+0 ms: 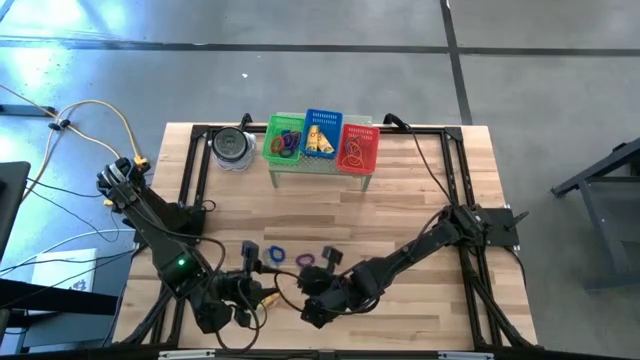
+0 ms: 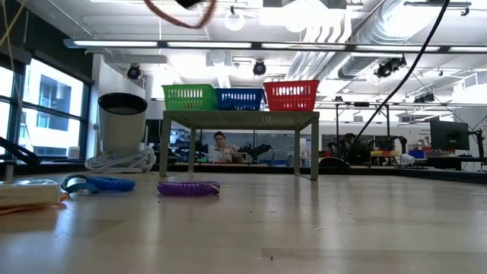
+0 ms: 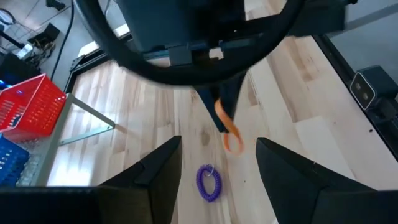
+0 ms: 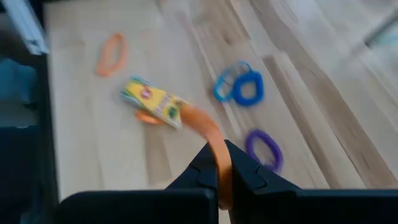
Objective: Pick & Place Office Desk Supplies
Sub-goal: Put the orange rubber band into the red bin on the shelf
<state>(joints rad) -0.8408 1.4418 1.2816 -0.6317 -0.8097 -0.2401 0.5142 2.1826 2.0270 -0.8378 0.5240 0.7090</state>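
Note:
My right gripper (image 4: 219,167) is shut on a thin orange band (image 4: 208,130) above the table's near middle. The low view shows the band (image 2: 176,17) well above the wood. My left gripper (image 3: 217,163) stands open just left of it, facing it, with nothing between its fingers. On the wood below lie a purple loop (image 4: 263,149), blue loops (image 4: 240,88), a yellow oblong piece (image 4: 152,101) and another orange band (image 4: 111,55). The purple loop (image 1: 305,260) and blue loops (image 1: 275,252) lie flat near the front. My right gripper pinches the orange band (image 4: 221,163) between its two shut fingers, slanting down toward the table's left. The band curves out past the fingertips and hangs below them (image 3: 229,134), lifted clear of the table and slack.
At the table's far middle a small stand (image 1: 320,168) carries a green basket (image 1: 284,140), a blue basket (image 1: 322,133) and a red basket (image 1: 359,148), each with items inside. A round grey tin (image 1: 232,146) sits left of it. Bare wood lies between stand and grippers.

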